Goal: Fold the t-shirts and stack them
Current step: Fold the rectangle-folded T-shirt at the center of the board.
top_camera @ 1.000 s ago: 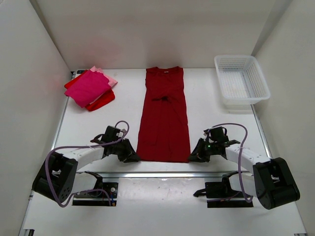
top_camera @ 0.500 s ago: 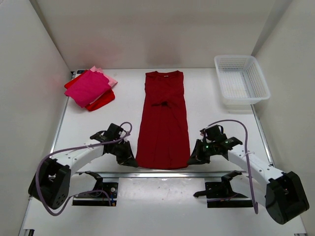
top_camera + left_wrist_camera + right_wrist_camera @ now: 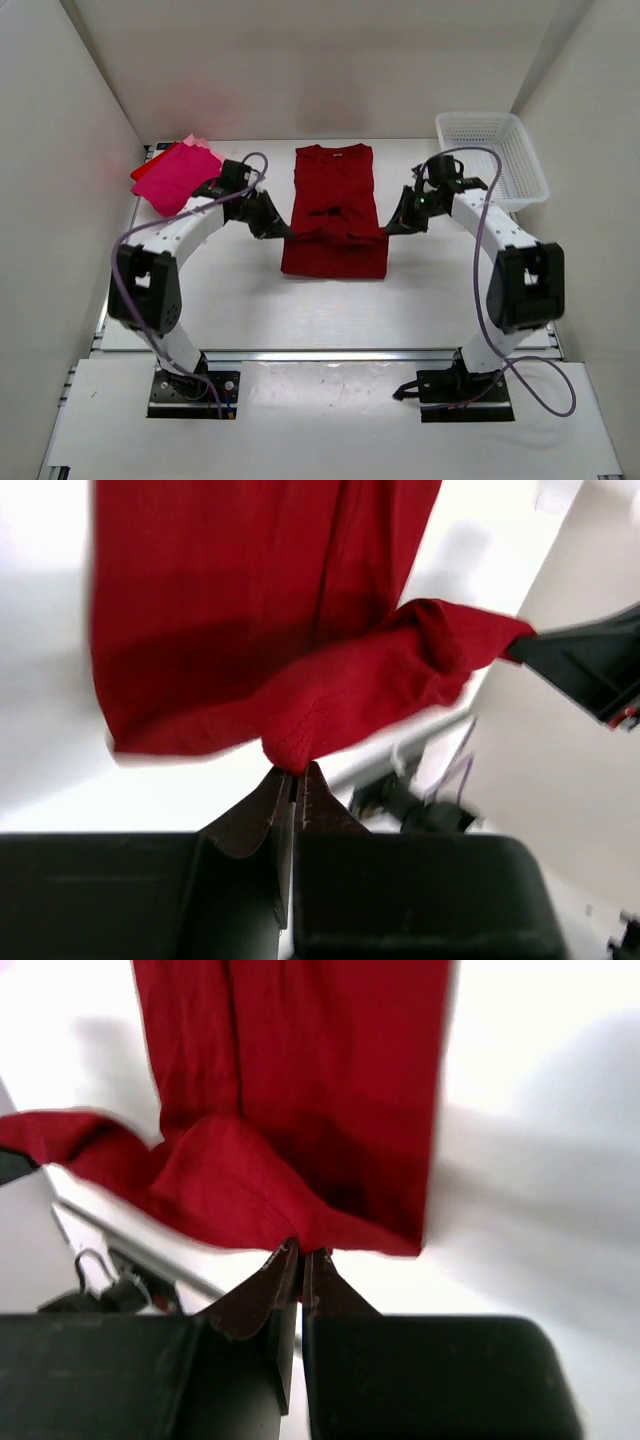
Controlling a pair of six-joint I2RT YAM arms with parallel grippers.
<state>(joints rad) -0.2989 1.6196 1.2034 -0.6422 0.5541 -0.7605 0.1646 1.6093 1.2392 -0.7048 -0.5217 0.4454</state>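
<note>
The dark red t-shirt (image 3: 335, 180) lies in the middle of the table with its collar at the far end. Its lower part is doubled over, and the hem hangs lifted between my two grippers. My left gripper (image 3: 286, 231) is shut on the shirt's left hem corner (image 3: 300, 742). Opposite it, my right gripper (image 3: 386, 228) is shut on the right hem corner (image 3: 300, 1232). In the wrist views the left gripper (image 3: 296, 771) and the right gripper (image 3: 302, 1253) each pinch a bunch of red cloth. A folded stack (image 3: 172, 180) with magenta on top sits at the far left, partly behind my left arm.
A white lattice basket (image 3: 497, 165) stands at the far right, just behind my right arm. White walls close in the table on both sides and at the back. The fold of the red shirt (image 3: 333, 268) faces the near table area.
Both grippers closed on the hem corners at the near edge, then carried the hem away from the arm bases towards the collar. The shirt now looks about two thirds as long.
</note>
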